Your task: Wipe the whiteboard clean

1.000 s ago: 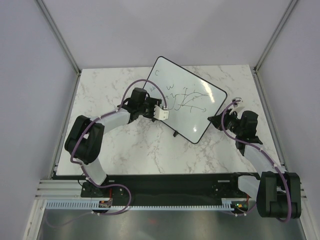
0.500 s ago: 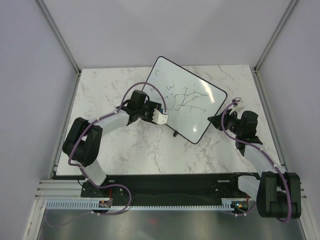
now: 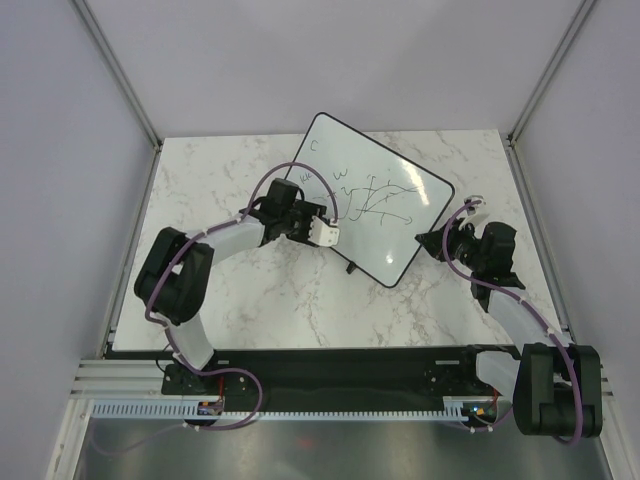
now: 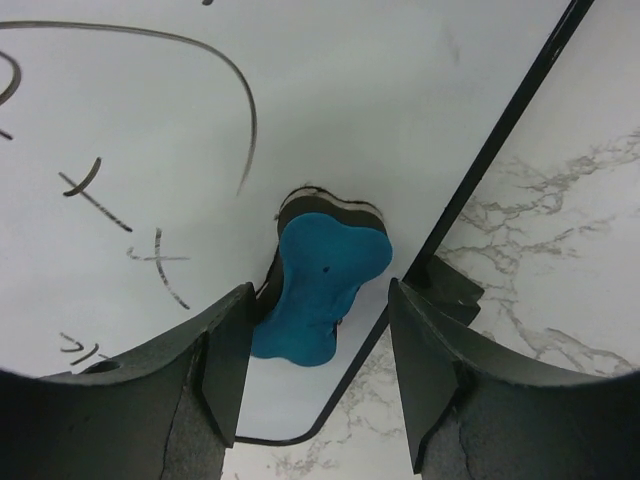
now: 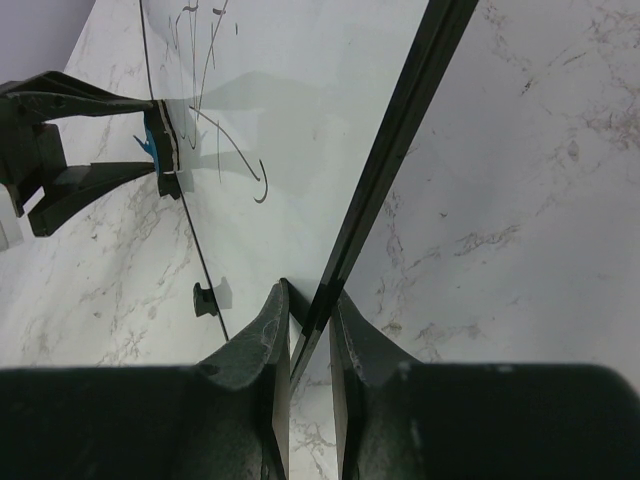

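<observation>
Top view, whiteboard [image 3: 345, 150]: lying at a slant on the marble tabletop [image 3: 220, 180], towards the far middle, one corner past the far edge.
Top view, marker scribbles [image 3: 375, 200]: dark lines across the board's centre.
Top view, left end effector [image 3: 325, 232]: at the board's near-left side, dark fingers over the edge.
Top view, right end effector [image 3: 422, 240]: at the board's near-right edge, tip against the frame.
Left wrist, eraser [image 4: 320, 285]: blue, bone-shaped, pressed to the white surface just inside the black frame, near a rounded corner.
Left wrist, left end effector [image 4: 320, 345]: about half open, one finger on each flank of the eraser, not yet gripping it.
Left wrist, whiteboard [image 4: 400, 100]: glossy, a long curved stroke and small crosses to the left of the eraser.
Left wrist, foot [image 4: 445, 290]: small, black, under the frame, on the tabletop [image 4: 560, 250].
Right wrist, right end effector [image 5: 308, 335]: almost closed, pinching the board's thin black frame between both fingers.
Right wrist, whiteboard [image 5: 300, 100]: stretching away from the fingers, scribbles at the far end.
Right wrist, eraser [image 5: 150, 140]: thin blue sliver against the board, between the other arm's dark fingers.
</observation>
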`<state>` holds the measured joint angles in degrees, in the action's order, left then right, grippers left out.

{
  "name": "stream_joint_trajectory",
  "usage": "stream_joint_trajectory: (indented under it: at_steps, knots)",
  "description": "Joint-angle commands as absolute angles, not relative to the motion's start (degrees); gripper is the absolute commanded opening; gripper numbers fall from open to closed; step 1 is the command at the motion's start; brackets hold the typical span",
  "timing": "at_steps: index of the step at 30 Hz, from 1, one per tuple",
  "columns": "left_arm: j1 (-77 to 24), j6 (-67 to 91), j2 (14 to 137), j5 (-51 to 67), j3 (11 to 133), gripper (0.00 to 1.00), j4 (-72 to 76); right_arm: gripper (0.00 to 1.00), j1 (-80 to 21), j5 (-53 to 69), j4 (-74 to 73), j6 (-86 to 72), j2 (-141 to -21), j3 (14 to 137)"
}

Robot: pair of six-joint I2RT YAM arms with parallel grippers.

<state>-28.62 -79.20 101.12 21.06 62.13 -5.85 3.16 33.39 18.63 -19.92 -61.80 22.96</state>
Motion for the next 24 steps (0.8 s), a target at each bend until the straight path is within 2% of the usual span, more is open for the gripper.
stream_joint_trajectory:
  at_steps: [1, 16, 17, 18, 24]
  knots:
    - [-29.36, -80.51, 104.06, 20.92, 64.07, 0.64, -5.54, 0.0, 3.87, 29.0, 19.51, -15.29, -61.43, 22.85]
    - [-30.06, -82.94, 102.75, 20.57, 62.23, 0.64, -4.67, 0.0, 3.87, 29.97, 20.65, -15.82, -62.67, 22.85]
    - [-30.06, -82.88, 102.4, 16.48, 62.23, 0.05, -0.83, 0.0, 3.87, 30.06, 20.65, -15.91, -62.67, 22.76]
    - [-30.06, -82.71, 102.31, 16.09, 62.23, 0.02, -0.79, 0.0, 3.87, 30.06, 20.74, -15.91, -62.49, 22.85]
    - [-29.97, -78.05, 100.9, 15.82, 63.54, 0.02, -0.7, 0.0, 3.78, 30.23, 20.74, -15.82, -62.23, 22.85]
